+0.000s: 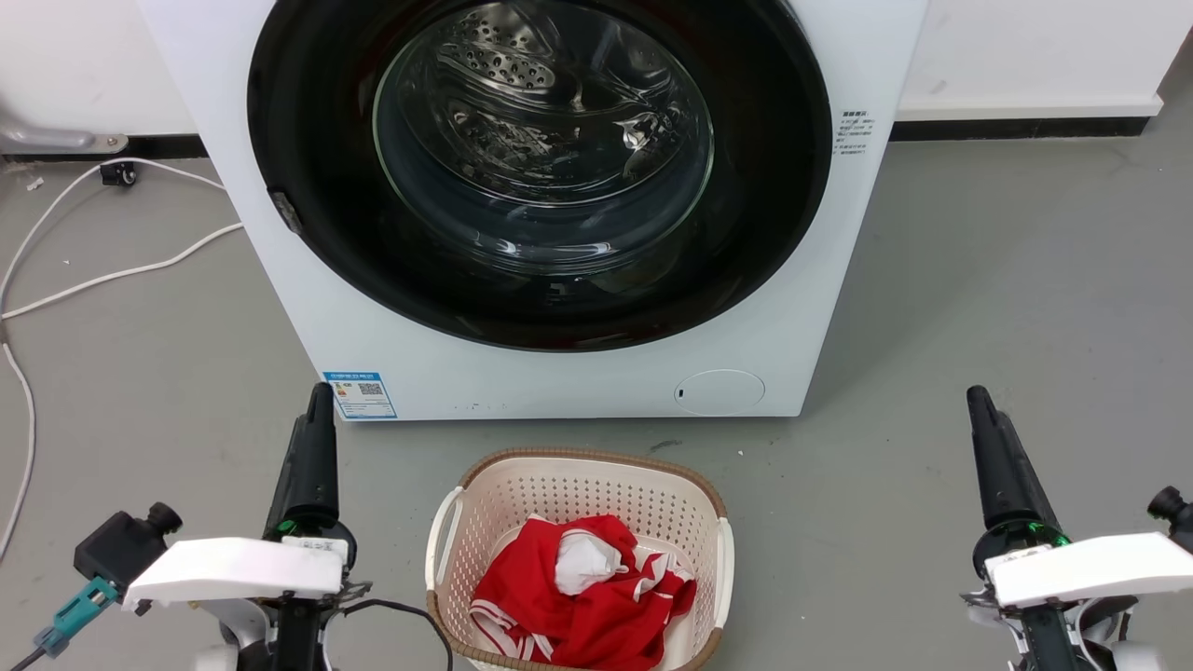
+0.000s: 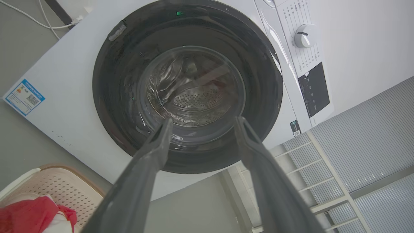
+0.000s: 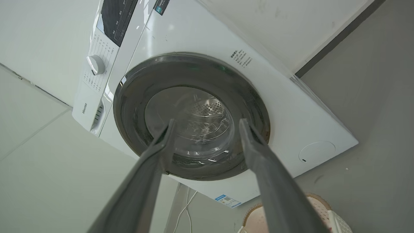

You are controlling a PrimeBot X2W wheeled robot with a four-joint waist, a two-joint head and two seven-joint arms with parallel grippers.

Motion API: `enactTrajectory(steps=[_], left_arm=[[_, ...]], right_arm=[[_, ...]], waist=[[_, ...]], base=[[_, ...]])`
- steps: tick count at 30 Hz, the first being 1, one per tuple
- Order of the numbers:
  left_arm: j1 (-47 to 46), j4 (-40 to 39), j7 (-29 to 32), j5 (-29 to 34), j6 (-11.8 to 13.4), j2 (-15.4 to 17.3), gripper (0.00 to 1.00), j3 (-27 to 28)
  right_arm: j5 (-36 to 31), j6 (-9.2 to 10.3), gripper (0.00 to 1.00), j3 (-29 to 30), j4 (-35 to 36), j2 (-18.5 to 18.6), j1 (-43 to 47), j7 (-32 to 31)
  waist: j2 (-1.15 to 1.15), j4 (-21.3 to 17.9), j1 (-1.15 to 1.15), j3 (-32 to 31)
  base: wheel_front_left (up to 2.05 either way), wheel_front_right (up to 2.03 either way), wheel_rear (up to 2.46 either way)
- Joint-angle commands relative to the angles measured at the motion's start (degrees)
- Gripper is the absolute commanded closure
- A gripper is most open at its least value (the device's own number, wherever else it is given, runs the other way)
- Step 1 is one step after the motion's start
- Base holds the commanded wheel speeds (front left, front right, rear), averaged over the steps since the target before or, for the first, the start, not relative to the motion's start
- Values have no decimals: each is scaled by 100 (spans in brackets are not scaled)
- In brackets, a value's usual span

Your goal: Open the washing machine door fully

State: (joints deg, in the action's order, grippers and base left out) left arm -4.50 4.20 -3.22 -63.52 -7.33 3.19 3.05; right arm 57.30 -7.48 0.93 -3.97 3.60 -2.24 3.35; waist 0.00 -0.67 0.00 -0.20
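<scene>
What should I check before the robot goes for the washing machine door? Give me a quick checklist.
1. The washing machine door is shut flush against the washing machine, with nothing touching it: ok.
2. The left gripper is open and empty: ok.
3. The right gripper is open and empty: ok.
4. Grip spot: a small grey tab sits on the door's rim; whether it is the handle: cannot tell.
5. The laundry basket with red clothes stands right before the machine; whether the door would swing clear above it: cannot tell.
6. The white cable lies apart from both grippers: ok.
</scene>
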Motion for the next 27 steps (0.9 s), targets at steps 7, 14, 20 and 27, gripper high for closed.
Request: enactTrajectory(steps=[7, 14, 20, 27], left_arm=[[-47, -249, -190, 1132, 56, 9, 0, -159], [4, -230, -314, 2074, 137, 5, 0, -287], [53, -227, -411, 2742, 214, 12, 0, -373], [123, -213, -532, 3390, 329, 78, 0, -448]], right_arm=[[-1115, -1, 0, -63, 214, -2, 30, 196], [-1907, -1, 0, -66, 230, -12, 69, 283], [-2499, -1, 0, -82, 299, -19, 116, 306], [-3141, -1, 0, -129, 363, -29, 176, 349]], waist=[[0, 6, 0, -13], [0, -5, 0, -23], [0, -20, 0, -33], [0, -36, 0, -52]], base=[[0, 0, 0], [0, 0, 0], [0, 0, 0], [0, 0, 0]])
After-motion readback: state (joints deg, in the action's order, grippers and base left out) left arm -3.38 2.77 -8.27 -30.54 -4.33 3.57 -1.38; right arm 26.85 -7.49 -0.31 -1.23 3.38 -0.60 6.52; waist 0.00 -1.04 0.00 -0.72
